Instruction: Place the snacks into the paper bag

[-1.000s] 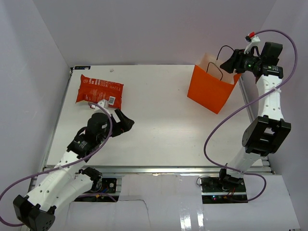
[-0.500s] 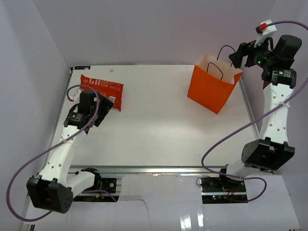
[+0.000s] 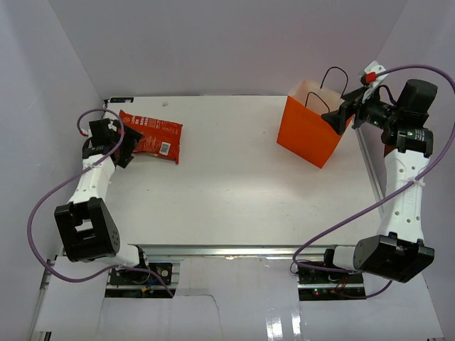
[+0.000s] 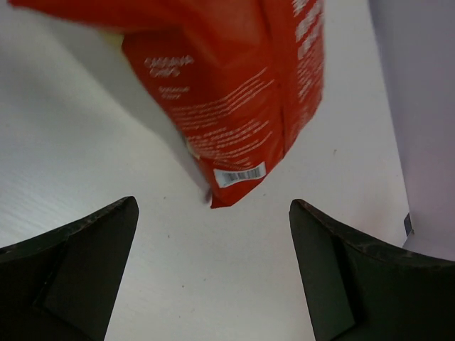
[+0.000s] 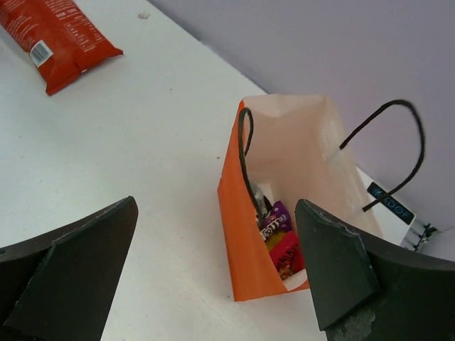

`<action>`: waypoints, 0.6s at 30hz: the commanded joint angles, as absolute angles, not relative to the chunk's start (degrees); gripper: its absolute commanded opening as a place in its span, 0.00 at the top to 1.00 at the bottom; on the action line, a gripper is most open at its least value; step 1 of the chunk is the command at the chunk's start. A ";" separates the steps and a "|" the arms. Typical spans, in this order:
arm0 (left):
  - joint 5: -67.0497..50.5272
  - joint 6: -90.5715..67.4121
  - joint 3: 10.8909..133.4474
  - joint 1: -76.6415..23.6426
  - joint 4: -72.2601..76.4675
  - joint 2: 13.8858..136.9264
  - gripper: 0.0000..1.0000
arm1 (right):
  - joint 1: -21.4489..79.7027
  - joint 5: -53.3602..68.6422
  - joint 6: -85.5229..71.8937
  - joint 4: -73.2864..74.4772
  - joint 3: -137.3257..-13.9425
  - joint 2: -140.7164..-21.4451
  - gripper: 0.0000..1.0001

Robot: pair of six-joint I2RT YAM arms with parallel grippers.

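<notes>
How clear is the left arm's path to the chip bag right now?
Probably yes. The left gripper is open right at the chip bag's near end, and nothing lies between them.

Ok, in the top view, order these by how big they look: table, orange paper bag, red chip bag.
1. table
2. paper bag, slightly ahead; it stands taller, nearer the camera, so this margin is unsure
3. chip bag, lying flat

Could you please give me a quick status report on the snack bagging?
Left claw open, facing chip bag. Right claw open, empty, near paper bag. Chip bag flat on table; candies inside paper bag. No obstruction seen.
</notes>
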State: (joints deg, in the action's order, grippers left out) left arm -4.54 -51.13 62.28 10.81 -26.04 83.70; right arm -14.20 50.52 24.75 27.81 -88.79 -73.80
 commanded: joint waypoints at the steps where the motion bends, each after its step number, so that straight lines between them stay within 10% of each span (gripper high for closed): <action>1: -9.84 -41.84 61.80 13.96 -12.67 79.28 0.02 | -14.33 54.93 27.25 29.53 -86.49 -71.29 0.03; 18: -17.75 -47.63 58.89 24.26 -3.61 88.06 0.02 | -13.80 59.33 24.52 28.21 -85.52 -71.81 0.03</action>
